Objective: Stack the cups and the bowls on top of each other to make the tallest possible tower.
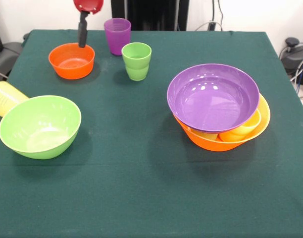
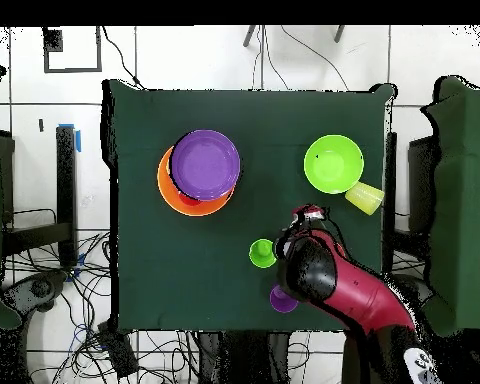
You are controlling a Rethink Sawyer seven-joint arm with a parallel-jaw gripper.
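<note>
Right now the hand (image 1: 82, 35) hangs over the small orange bowl (image 1: 71, 60), its tip well above the rim; can't tell its grip. Just beside it: purple cup (image 1: 117, 35), lime green cup (image 1: 136, 60). Well apart: purple bowl (image 1: 213, 96) atop the yellow-orange bowl (image 1: 263, 116).

Robotics lab: robot arm (image 2: 349, 290), green-clothed table (image 1: 141, 188), loose cables (image 2: 74, 290) on tiled floor.

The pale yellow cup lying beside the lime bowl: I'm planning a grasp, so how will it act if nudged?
The pale yellow cup lies on its side, so it would probably roll, curving since it tapers. It looks thin and light, so likely skids easily. It lies against the lime green bowl, which may block it.
</note>
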